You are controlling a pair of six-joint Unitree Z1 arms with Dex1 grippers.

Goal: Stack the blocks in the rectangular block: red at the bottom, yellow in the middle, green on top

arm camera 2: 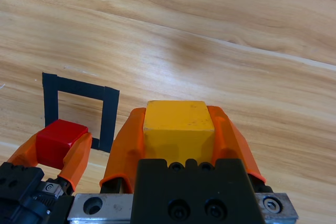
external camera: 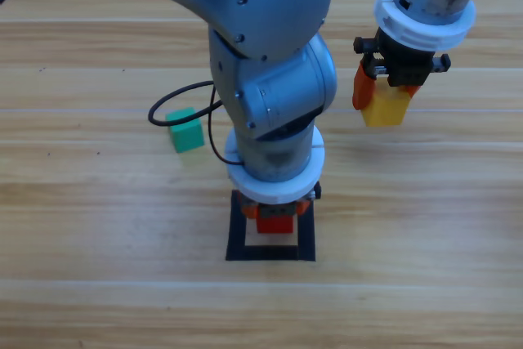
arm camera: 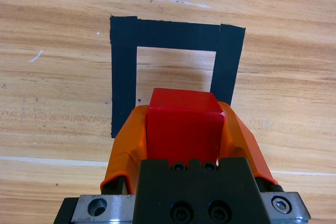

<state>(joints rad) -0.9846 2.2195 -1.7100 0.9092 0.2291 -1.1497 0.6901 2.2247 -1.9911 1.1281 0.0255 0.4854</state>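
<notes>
Red cube (arm camera: 182, 124) in left pincer (external camera: 276, 217) (over tape square (arm camera: 124, 77)).

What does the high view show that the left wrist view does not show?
Only the high view shows the green cube lying alone on the table, left of the left arm, and the right gripper holding the yellow cube off to the right. Only the left wrist view shows the far edge of the black tape outline. Both show the left gripper shut on the red cube at the outline.
</notes>
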